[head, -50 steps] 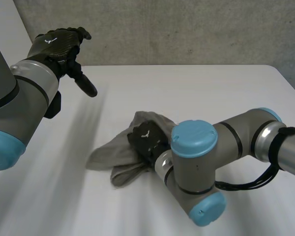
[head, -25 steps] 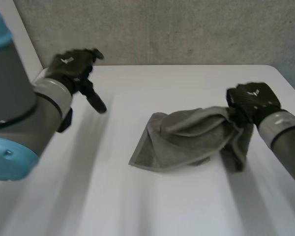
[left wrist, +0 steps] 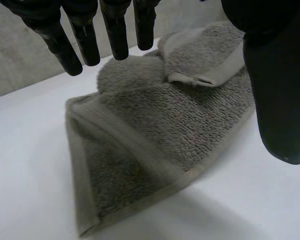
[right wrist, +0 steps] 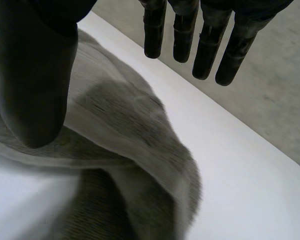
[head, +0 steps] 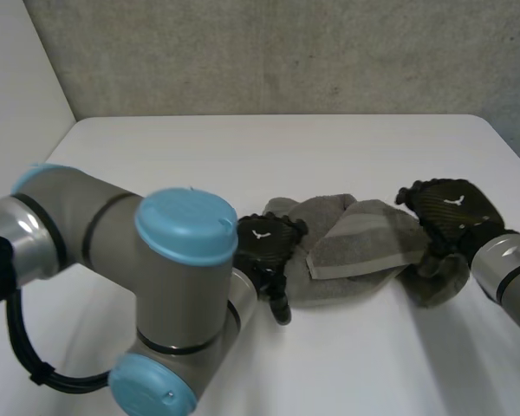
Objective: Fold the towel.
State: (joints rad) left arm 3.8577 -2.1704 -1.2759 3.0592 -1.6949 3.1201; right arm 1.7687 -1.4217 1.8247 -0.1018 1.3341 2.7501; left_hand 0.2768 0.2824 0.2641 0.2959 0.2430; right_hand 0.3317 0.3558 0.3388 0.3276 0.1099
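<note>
**Towel and both hands, head and wrist views.** The grey towel (head: pixel 355 251) is lying crumpled on the white table (head: pixel 243 147), right of centre in the head view. One hemmed flap is turning up across its middle.

The left hand (head: pixel 264 247) is sitting at the towel's left end, and its arm (head: pixel 113 251) is bending across the near side of the table. In the left wrist view, its fingers (left wrist: pixel 85 40) are hanging straight and slightly spread above the cloth. Its thumb (left wrist: pixel 277 100) is standing well apart from them, beside the towel's edge. This hand is wide open and gripping nothing.

The right hand (head: pixel 451 208) is sitting at the towel's right end, where the cloth is bunching. In the right wrist view, its fingers (right wrist: pixel 205 45) are pointing straight out, clear of the cloth. Its thumb (right wrist: pixel 32 80) is lying over a fold, but contact cannot be told. Nothing is being pinched, so this hand is open too.
</note>
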